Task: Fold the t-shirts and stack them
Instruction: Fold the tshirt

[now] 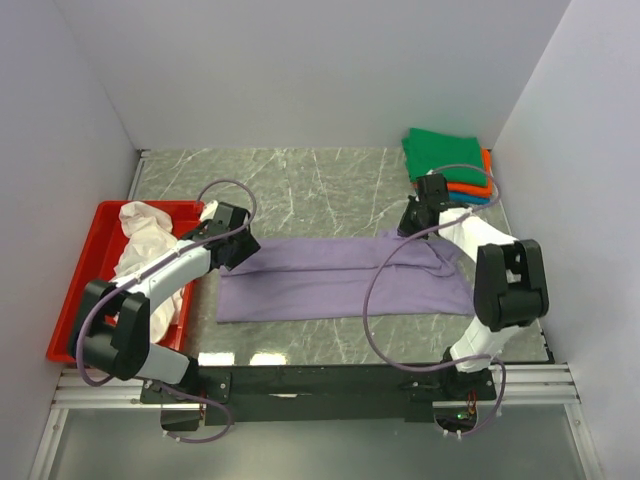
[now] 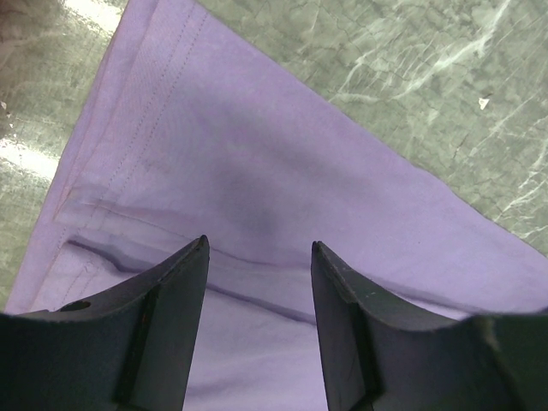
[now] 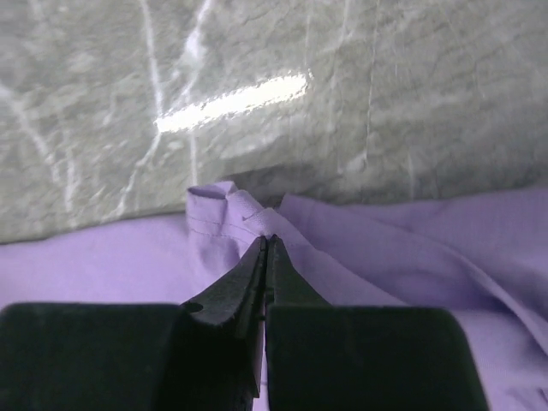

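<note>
Overhead and wrist views, fold in preparation. The lavender shirt (image 1: 340,278) is laid out as a long band across the middle of the tabletop (image 1: 300,185), with its right end rumpled. The right claw (image 3: 267,242) is pressed together on a small pucker of cloth at the band's far edge, near its right end; how many layers are caught cannot be told. The left claw (image 2: 259,248) is spread and is held just above the band's left end, where a stitched hem and a folded-over flap are seen between the fingers; nothing is gripped by it.

A white shirt (image 1: 145,240) is heaped in the red tray (image 1: 75,290) at the left. A green shirt (image 1: 445,150), an orange shirt (image 1: 470,187) and a teal shirt (image 1: 478,198) are stacked, folded, in the far right corner.

The step in hand is judged to be the tidying of the band's rumpled right end before a fold. It is done well if the rumpled end is drawn smooth by the right claw and only then let go. The cloth should be kept lightly taut, so that the band is not twisted or dragged out of line.
</note>
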